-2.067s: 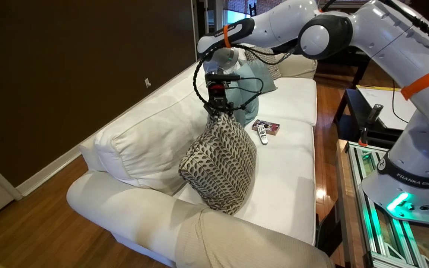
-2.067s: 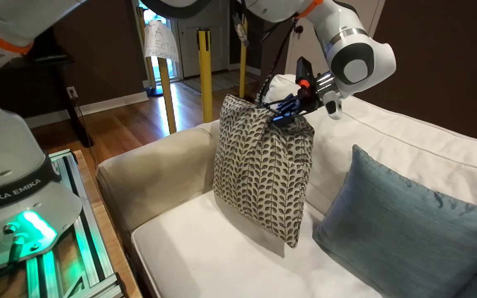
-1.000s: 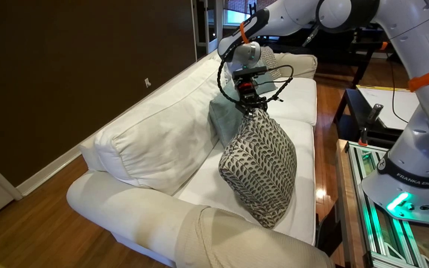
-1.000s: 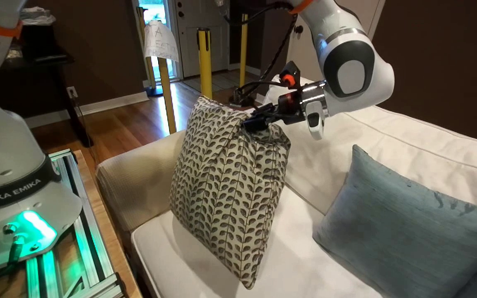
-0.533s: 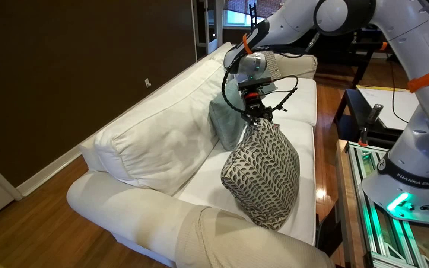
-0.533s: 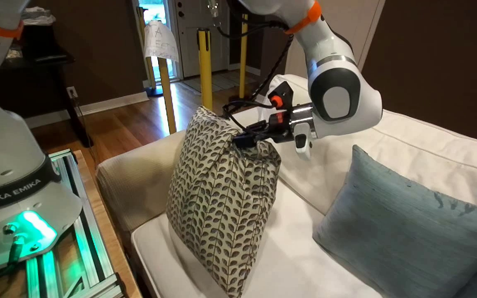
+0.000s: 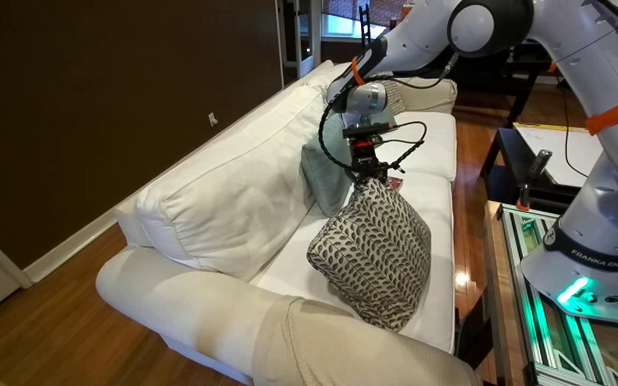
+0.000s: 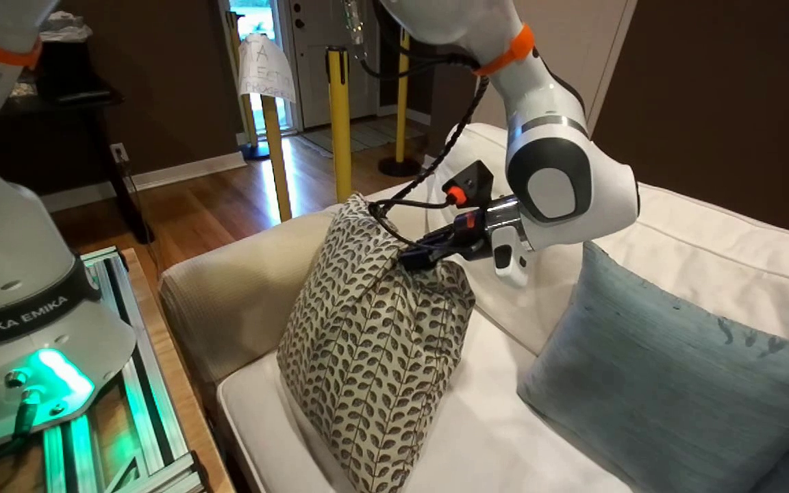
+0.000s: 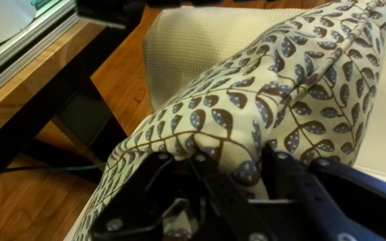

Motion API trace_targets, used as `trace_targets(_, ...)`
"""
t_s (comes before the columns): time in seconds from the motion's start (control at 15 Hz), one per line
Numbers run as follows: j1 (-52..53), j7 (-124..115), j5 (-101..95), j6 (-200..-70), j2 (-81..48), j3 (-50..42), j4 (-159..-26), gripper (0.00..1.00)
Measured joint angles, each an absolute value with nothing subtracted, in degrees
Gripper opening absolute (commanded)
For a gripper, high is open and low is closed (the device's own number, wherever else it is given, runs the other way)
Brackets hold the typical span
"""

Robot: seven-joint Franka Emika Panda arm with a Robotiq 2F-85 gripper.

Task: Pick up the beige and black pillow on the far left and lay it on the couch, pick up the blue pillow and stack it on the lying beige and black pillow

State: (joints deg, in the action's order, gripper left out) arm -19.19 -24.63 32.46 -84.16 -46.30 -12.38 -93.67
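Observation:
The beige and black pillow (image 8: 374, 349), leaf-patterned, stands tilted over the white seat of the couch (image 8: 504, 411), close to the arm at that end. Its lower edge appears to meet the seat. My gripper (image 8: 414, 257) is shut on the pillow's top edge. In the wrist view, bunched cloth of the pillow (image 9: 226, 110) runs between the fingers of the gripper (image 9: 238, 159). A blue pillow (image 8: 668, 370) leans on the couch back, apart from the patterned one. It also shows in an exterior view as a blue pillow (image 7: 328, 169) behind the gripper.
The couch arm (image 8: 257, 294) rises beside the held pillow. A wooden table edge (image 8: 182, 404) carrying the robot base runs along the couch front. A small box (image 7: 396, 183) on the seat is mostly hidden. Another patterned pillow (image 7: 393, 96) lies at the far end.
The gripper has carried the patterned pillow away from the back cushion toward the seat's front edge. Over the last second it has come lower, and the pillow's top has sunk with it.

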Motion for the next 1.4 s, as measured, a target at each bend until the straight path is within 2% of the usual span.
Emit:
trace_targets(0.47, -18.2, -23.8, 32.5, -94.3, -45.9, -12.3, -92.4, 1.00)
trace_targets(1.4, -7.9, -20.1, 17.7, -128.3, -37.0, -11.7, -97.8, 1.00)
